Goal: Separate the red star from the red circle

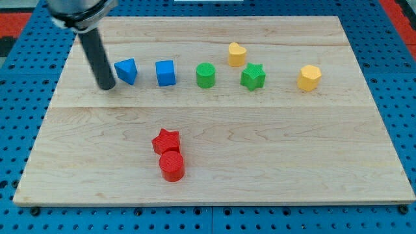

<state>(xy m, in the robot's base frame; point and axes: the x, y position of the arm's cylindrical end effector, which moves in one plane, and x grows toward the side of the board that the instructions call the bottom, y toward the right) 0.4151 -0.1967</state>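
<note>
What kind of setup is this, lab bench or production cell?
Likely a lab tabletop pushing rig: a wooden board on blue pegboard, small coloured blocks like the red star and red circle, my tip at upper left.

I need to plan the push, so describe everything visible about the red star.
The red star is a small, matte, solid-looking star-shaped block lying flat on the wooden board, left of centre toward the view's bottom. Its lower edge touches the red circle. My tip is far off, toward the view's upper left.
</note>
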